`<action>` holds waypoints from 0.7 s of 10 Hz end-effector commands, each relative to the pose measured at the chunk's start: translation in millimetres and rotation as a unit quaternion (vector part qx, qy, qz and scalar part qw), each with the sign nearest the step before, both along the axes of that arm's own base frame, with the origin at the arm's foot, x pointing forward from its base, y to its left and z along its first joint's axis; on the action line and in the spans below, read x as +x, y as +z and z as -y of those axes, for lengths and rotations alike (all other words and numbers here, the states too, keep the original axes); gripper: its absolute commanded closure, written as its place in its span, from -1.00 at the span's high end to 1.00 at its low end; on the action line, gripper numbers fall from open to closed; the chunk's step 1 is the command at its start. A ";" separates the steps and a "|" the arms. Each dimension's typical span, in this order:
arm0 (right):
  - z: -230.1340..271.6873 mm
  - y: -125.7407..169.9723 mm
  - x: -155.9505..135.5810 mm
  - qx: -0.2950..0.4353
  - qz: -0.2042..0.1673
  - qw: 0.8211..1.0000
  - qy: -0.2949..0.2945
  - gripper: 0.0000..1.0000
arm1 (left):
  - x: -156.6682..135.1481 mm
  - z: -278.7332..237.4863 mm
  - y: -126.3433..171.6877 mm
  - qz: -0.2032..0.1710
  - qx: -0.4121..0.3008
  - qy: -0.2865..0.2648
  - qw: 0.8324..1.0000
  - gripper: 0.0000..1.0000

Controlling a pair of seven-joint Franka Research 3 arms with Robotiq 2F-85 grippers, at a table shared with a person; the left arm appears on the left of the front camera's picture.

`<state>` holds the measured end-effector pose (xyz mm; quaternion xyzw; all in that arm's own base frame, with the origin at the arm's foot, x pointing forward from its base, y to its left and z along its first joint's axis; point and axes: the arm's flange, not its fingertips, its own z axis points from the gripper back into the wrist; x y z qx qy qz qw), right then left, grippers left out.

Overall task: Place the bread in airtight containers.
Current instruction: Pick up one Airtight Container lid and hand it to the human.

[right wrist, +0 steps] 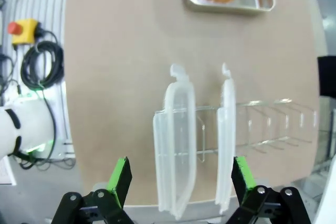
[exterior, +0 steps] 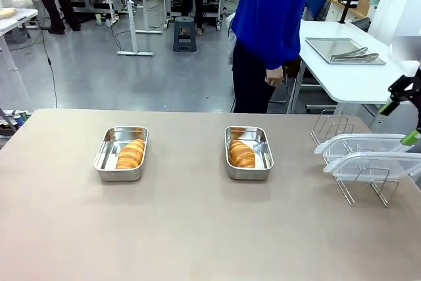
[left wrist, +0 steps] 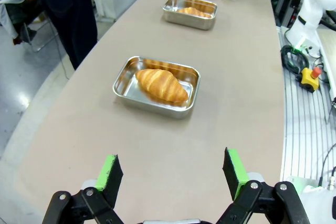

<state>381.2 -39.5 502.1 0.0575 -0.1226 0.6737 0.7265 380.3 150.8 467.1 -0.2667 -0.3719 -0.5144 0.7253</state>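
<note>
Two steel tins stand open on the tan table, each with a croissant lying inside. In the left tin (exterior: 112, 144) lies one croissant (exterior: 131, 154), and in the right tin (exterior: 260, 143) the other (exterior: 241, 154). My left gripper (left wrist: 172, 170) is open, well above the table, short of the nearer tin (left wrist: 127, 85) and its croissant (left wrist: 161, 85). My right gripper (right wrist: 181, 174) is open above two clear lids (right wrist: 176, 145) that stand on edge in a wire rack (right wrist: 273, 124). It shows at the right edge of the front view (exterior: 400, 122).
A person in a blue top (exterior: 273, 18) stands at the far side of the table, hand hanging down. Behind them a white table holds a flat metal tray (exterior: 322, 45) with tongs. Cables and a red stop button (right wrist: 23, 29) lie off the table's edge.
</note>
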 end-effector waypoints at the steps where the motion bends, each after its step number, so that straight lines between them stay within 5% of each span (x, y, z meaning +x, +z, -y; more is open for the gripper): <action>1: -9.2 -14.7 -11.7 -0.046 -0.008 0.998 -0.034 1.00 | -1.0 -0.6 -0.6 0.009 0.000 -0.006 1.000 1.00; 7: -19.0 -55.5 -15.3 -0.077 -0.015 0.996 -0.033 1.00 | -1.0 -0.6 -0.6 0.009 0.000 -0.006 1.000 1.00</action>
